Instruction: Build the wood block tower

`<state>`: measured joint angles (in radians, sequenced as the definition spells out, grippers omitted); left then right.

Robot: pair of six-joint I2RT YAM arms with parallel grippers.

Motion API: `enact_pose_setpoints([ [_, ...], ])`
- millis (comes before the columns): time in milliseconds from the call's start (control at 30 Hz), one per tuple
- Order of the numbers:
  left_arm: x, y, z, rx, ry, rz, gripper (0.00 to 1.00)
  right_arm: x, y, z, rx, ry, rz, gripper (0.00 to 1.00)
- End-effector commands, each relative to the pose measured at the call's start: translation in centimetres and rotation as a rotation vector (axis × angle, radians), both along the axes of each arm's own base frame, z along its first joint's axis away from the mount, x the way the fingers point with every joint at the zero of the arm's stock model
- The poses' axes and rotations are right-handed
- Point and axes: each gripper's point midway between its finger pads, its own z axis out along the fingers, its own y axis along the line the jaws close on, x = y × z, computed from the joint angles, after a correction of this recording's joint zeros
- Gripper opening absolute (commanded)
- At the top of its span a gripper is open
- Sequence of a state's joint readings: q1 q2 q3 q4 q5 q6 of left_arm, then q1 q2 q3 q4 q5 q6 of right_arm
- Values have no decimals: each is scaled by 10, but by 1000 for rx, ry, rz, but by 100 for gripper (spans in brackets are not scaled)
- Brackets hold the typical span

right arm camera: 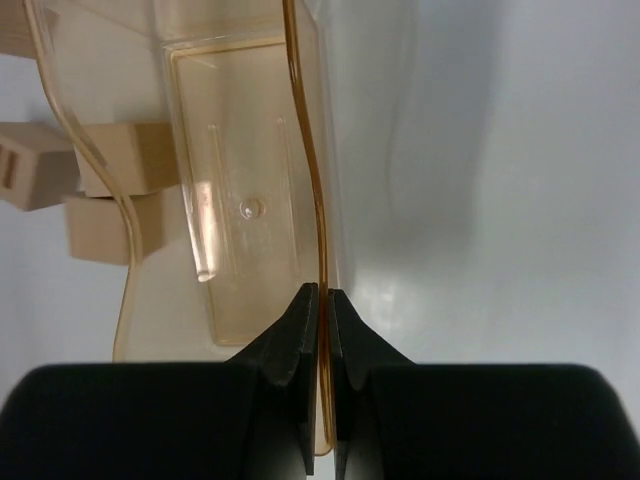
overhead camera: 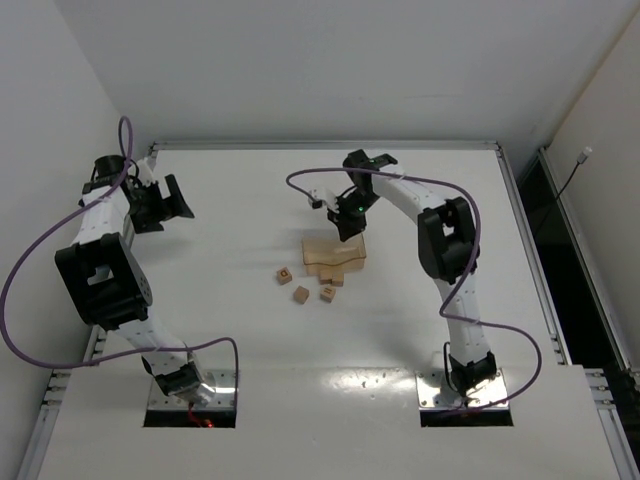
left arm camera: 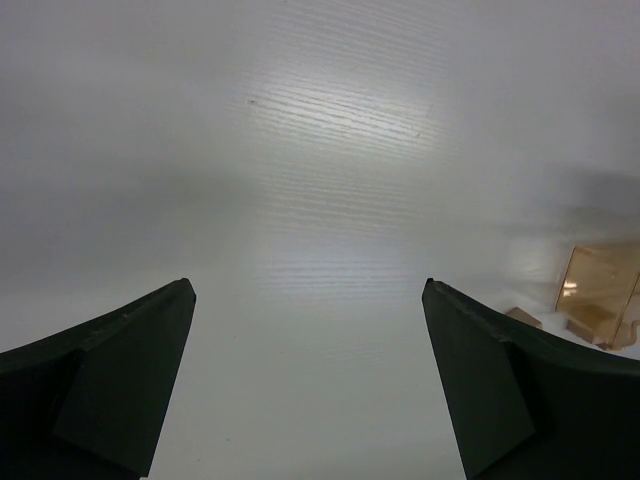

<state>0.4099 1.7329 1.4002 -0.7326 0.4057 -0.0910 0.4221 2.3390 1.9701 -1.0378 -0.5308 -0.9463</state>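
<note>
One translucent tan tray (overhead camera: 335, 255). Wooden cubes (overhead camera: 285, 275): three loose ones countable from above, plus two more side by side tight against the tray; full total unclear, with parts hidden behind the tray wall. Two arms (overhead camera: 100, 275), one gripper each: left gripper (overhead camera: 172, 200), right gripper (overhead camera: 347, 230). Two purple cables (overhead camera: 30, 270). One white table (overhead camera: 250, 350).
</note>
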Motion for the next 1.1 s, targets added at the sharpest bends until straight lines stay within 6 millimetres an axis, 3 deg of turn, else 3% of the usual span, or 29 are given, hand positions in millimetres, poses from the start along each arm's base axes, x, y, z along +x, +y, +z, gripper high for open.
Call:
enact_pose_setpoints([
  [0, -1, -1, 6, -24, -30, 5, 96, -33, 16, 35, 95, 8, 52, 0],
  [67, 1, -2, 7, -28, -42, 0, 96, -49, 21, 35, 99, 29, 66, 0],
  [200, 0, -2, 13, -19, -61, -1, 96, -44, 26, 42, 127, 13, -19, 0],
  [267, -1, -3, 13, -17, -67, -1, 96, -22, 23, 49, 167, -18, -166, 0],
  [300, -3, -4, 10, -20, -59, -1, 96, -9, 20, 66, 187, -77, -243, 0],
  [400, -3, -4, 13, -17, -67, -1, 96, 44, 3, 92, 244, -258, -551, 0],
  [433, -3, -4, 13, -17, -67, -1, 96, 69, -12, 113, 267, -352, -711, 0],
  [500, -4, -2, 13, -8, -64, 5, 96, 92, -29, 130, 267, -398, -833, 0],
  [533, -4, -2, 13, -8, -64, 5, 96, 109, -48, 149, 254, -409, -960, 0],
  [567, -1, -1, 14, -4, -73, 5, 95, 118, -58, 134, 208, -372, -1016, 0],
  [600, -2, 0, 13, 3, -70, 9, 95, 136, -66, 159, 228, -397, -1072, 0],
  [633, -2, 0, 13, 3, -70, 9, 95, 144, -83, 157, 192, -394, -1146, 0],
  [667, 0, 1, 14, 7, -78, 9, 95, 144, -107, 146, 142, -328, -1220, 0],
  [700, 0, 1, 14, 7, -79, 9, 95, 149, -118, 132, 119, -287, -1253, 0],
  [733, 0, 1, 17, 11, -87, 9, 95, 154, -131, 140, 129, -290, -1287, 0],
  [767, 1, -4, 17, 10, -87, -3, 95, 158, -154, 136, 131, -284, -1324, 0],
  [833, 4, -5, 18, 15, -91, -1, 95, 157, -177, 131, 134, -262, -1363, 0],
  [867, 4, -5, 18, 15, -91, -1, 95, 157, -203, 124, 112, -246, -1396, 0],
  [967, 4, -9, 15, 14, -90, -10, 95, 157, -236, 119, 138, -197, -1423, 0],
  [1000, 4, -9, 15, 14, -90, -10, 95, 157, -260, 114, 151, -172, -1454, 0],
  [1067, 4, -9, 12, 5, -79, -2, 95, 158, -286, 112, 140, -179, -1489, 0],
])
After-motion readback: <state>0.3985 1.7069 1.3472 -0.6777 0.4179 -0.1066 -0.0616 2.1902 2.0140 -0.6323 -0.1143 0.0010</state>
